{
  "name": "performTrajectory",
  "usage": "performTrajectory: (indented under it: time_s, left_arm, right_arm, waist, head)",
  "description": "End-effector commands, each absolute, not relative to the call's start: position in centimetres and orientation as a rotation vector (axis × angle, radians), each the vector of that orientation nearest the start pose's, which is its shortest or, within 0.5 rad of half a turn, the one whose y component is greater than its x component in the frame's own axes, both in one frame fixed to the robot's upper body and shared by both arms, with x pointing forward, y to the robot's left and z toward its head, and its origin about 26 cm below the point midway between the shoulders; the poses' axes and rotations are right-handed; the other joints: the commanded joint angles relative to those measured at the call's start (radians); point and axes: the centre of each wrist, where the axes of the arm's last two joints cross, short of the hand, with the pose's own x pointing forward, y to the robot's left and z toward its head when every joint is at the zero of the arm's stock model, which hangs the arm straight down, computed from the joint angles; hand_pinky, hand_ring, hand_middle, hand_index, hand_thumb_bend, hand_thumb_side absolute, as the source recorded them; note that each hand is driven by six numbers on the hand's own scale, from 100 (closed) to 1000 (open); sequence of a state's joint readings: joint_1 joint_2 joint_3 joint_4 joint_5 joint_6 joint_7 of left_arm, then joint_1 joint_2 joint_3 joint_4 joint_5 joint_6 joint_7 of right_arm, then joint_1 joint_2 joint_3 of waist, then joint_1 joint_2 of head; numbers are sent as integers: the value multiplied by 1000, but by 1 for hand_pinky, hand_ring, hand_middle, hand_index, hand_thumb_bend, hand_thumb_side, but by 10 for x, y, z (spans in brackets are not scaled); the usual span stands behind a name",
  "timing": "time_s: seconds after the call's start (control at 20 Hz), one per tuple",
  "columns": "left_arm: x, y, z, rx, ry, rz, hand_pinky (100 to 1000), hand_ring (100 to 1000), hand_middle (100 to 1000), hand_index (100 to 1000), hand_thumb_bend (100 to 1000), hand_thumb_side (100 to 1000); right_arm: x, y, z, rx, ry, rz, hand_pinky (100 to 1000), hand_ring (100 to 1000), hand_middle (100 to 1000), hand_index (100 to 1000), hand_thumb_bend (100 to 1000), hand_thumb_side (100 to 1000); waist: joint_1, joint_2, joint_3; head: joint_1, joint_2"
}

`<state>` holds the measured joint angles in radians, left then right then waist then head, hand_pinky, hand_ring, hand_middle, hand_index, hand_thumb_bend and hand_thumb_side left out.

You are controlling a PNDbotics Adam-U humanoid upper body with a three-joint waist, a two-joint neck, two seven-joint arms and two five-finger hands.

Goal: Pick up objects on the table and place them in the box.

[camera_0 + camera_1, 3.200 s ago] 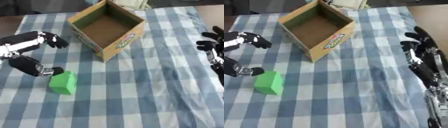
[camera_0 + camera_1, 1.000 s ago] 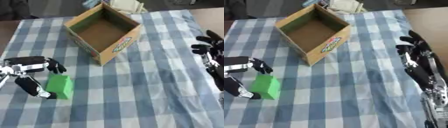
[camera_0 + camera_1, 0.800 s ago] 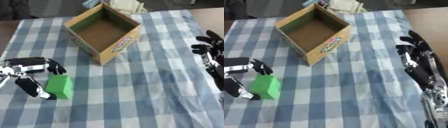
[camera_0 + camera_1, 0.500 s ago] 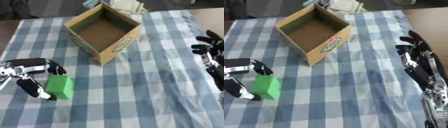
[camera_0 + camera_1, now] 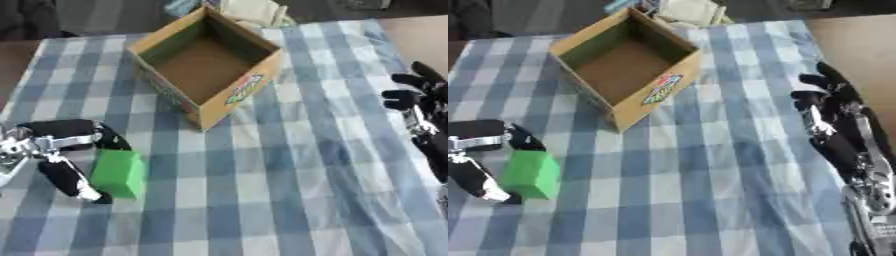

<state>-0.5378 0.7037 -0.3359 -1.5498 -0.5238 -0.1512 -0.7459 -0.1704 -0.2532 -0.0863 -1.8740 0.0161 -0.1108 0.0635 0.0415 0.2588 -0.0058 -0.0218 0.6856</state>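
A green block (image 5: pixel 118 172) rests on the blue checked tablecloth at the left. My left hand (image 5: pixel 61 145) wraps it: the fingers (image 5: pixel 109 141) curl over its far edge and the thumb (image 5: pixel 68 181) lies against its near left side. An open cardboard box (image 5: pixel 238 94) stands at the back centre, tilted askew, and nothing shows inside it. My right hand (image 5: pixel 826 102) hovers open at the right edge of the cloth, far from both block and box.
Pale bundled items (image 5: pixel 252 11) lie just behind the box at the table's far edge. Bare wooden table (image 5: pixel 855 40) shows beyond the cloth at the back right. The checked cloth (image 5: pixel 297 180) stretches flat between the block and my right hand.
My left hand's fingers have drawn down onto the block's far edge. The block and the right hand have stayed where they were.
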Motion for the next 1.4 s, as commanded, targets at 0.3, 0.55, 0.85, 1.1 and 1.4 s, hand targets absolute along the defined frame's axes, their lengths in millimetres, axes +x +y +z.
performTrajectory:
  time_s: [0.3,0.55,0.85,1.1,1.4]
  left_arm:
    - [374,291,191,555,-1360,-1808,573,499,453,649,417,100]
    - [369,288,211,577,-1469,-1767,553,476,424,622,382,100]
    - [367,281,259,605,-1603,-1734,569,487,436,634,295,119]
    - [392,275,284,650,-1662,-1643,571,486,435,634,385,100]
    - [434,264,290,697,-1693,-1549,589,494,439,636,394,100]
  right_arm:
    - [300,-294,141,-205,-2154,318,766,762,818,974,103,508]
    - [300,-295,141,-207,-2153,318,766,762,818,974,102,509]
    - [300,-294,140,-202,-2149,326,766,762,818,974,104,510]
    - [300,-292,138,-182,-2143,341,766,762,818,975,100,512]
    - [301,-288,136,-150,-2135,365,767,763,818,975,100,515]
  waist:
    - [-2,-15,0]
    - [-2,-16,1]
    - [-1,-21,-2]
    - [2,-28,-18]
    - [5,-31,-39]
  head:
    - [-4,-2]
    - [-8,-2]
    - [-8,-3]
    - [-6,-1]
    - [-5,-3]
